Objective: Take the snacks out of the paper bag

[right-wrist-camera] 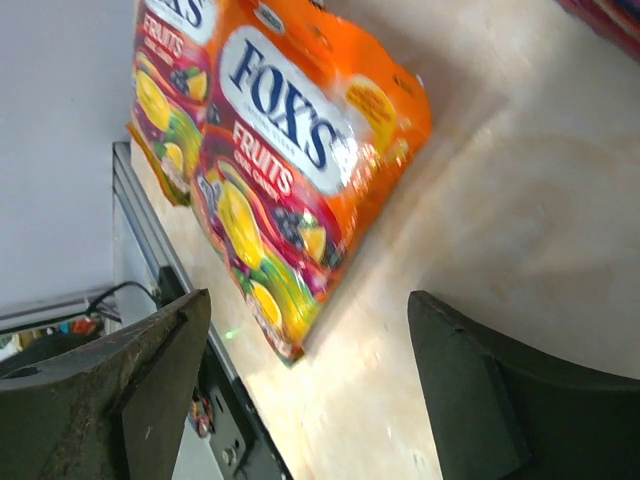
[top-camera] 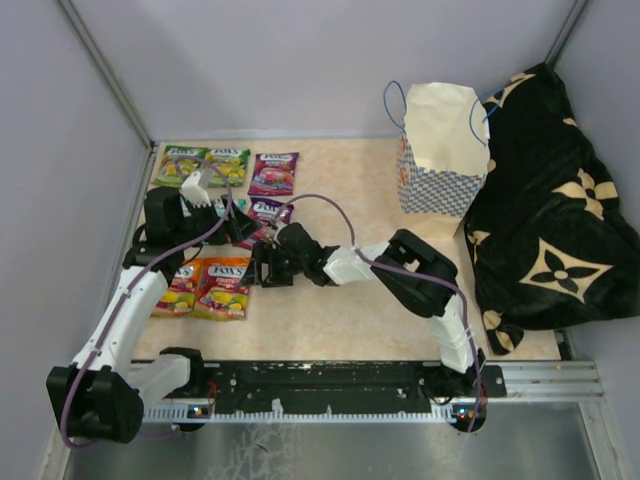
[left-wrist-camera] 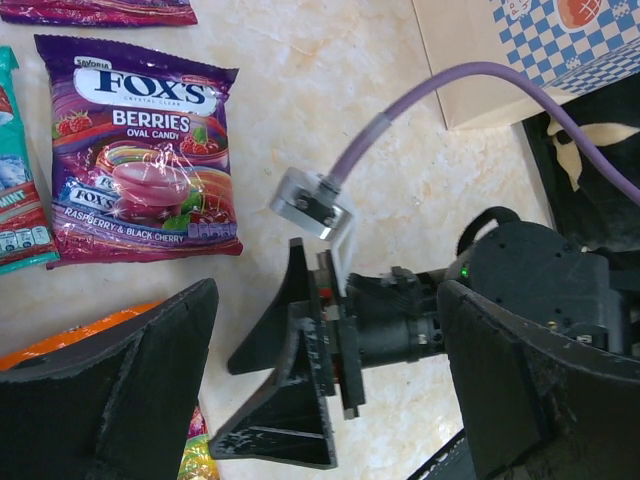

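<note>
Orange pouch [right-wrist-camera: 290, 130] flat on table [top-camera: 340, 320], front-left, label up. Second orange pouch [top-camera: 180, 290] lies just beside it on the left. Right claw [right-wrist-camera: 310, 300] sits low over the table, next to orange pouch, jaws wide apart with nothing between them. Left claw [left-wrist-camera: 328, 290] is also spread wide and gripping nothing; right claw shows below it in the wrist view. Purple pouch [left-wrist-camera: 140, 150] reading BERRIES lies near left claw, with a teal pouch [left-wrist-camera: 15, 200] at its left, mostly cut off. Green-yellow pouches [top-camera: 183, 166], two side by side, at back-left of table, another purple pouch [top-camera: 273, 173] just right of them. Bag [top-camera: 440, 150] stands upright at back-right, mouth open upward, blue handles up, well apart from pouches and both claws. Can't see inside it. Black cloth [top-camera: 545, 200] with tan flowers is piled against the bag's right side. Purple cable [left-wrist-camera: 450, 90] runs along the right arm.
</note>
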`<action>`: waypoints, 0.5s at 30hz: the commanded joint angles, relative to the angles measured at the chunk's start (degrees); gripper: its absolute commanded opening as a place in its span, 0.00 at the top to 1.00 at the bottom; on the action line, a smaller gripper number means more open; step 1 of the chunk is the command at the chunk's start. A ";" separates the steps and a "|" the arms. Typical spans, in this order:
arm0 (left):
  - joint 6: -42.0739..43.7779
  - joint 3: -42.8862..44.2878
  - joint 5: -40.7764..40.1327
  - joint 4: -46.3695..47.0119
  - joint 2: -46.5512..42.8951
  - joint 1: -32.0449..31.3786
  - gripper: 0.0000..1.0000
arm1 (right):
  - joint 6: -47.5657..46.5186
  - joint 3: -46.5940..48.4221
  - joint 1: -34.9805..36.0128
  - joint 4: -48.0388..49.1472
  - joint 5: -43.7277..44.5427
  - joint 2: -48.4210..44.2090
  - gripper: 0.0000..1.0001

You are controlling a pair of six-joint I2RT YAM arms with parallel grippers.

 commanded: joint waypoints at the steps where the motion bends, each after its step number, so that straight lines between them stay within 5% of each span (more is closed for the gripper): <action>1: 0.13 -0.14 0.56 1.69 0.43 0.42 0.04 | -4.36 -5.63 -0.89 -2.18 2.19 -7.63 0.19; 6: 0.79 0.63 1.22 1.75 1.14 0.35 0.04 | -8.11 -15.83 -2.37 -2.05 3.40 -16.07 0.01; 15: 2.07 3.28 1.34 1.94 2.17 0.41 0.03 | -11.03 -31.25 -9.89 7.31 2.74 -31.78 0.01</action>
